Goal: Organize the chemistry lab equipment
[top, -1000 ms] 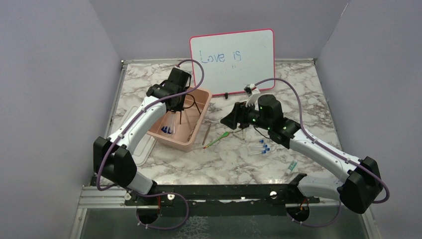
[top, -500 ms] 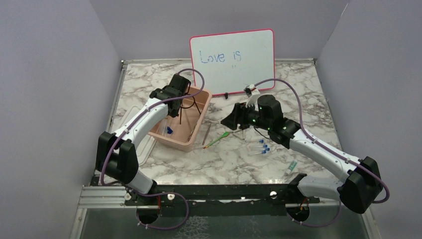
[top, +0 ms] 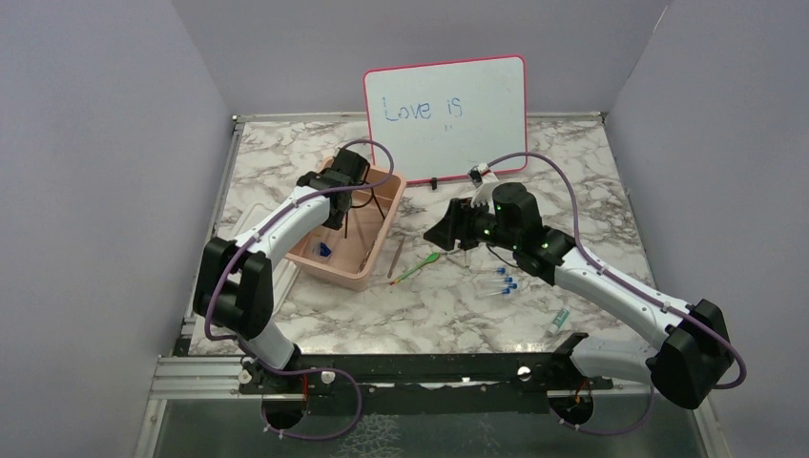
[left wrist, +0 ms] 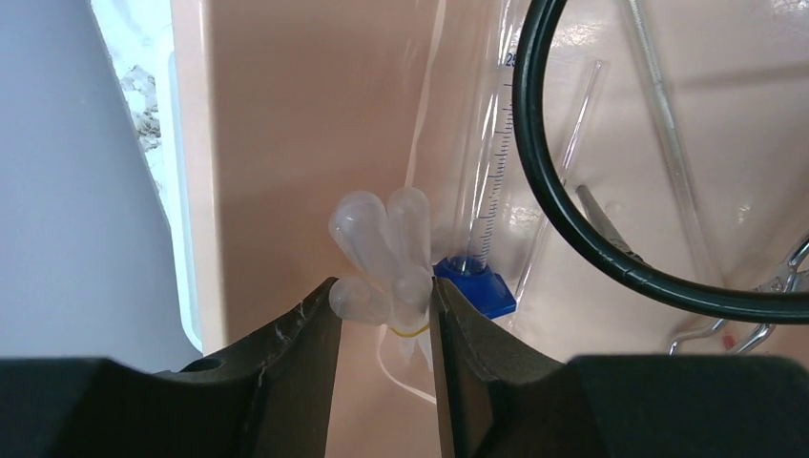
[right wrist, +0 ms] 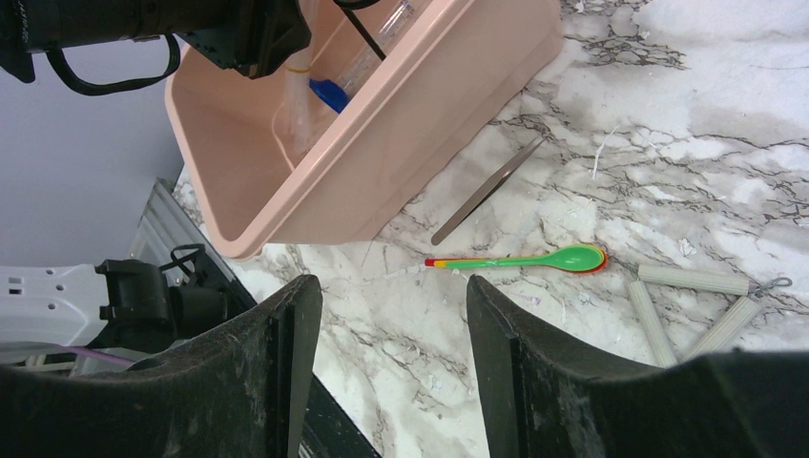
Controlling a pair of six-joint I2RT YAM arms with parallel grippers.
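A bundle (left wrist: 382, 253) of clear plastic bulbs, tied with a yellow band, is between the opening left fingers (left wrist: 296, 372) low inside the pink tub (left wrist: 277, 143), close to its wall. Just beside the bundle a clear graduated cylinder (left wrist: 482, 200) lies in the tub, its blue base (left wrist: 477, 286) touching or nearly touching the bulbs. The black ring of the tripod (left wrist: 553, 205) curves in front of the cylinder, and the tripod's legs stand in the tub.

Outside the tub, thin metal tongs (right wrist: 487, 191) lie on the marble tabletop (top: 572, 172) just beside the tub's wall. A green spoon (right wrist: 534, 260) lies near them, farther from the tub, and white rods (right wrist: 692, 280) lie beyond the spoon's bowl. The right fingers (right wrist: 267, 382) hang well apart above this stretch, holding nothing. Small tubes (top: 503, 279) with blue caps lie under the right arm, well apart from the tub. The whiteboard (top: 445, 105) leans at the back.
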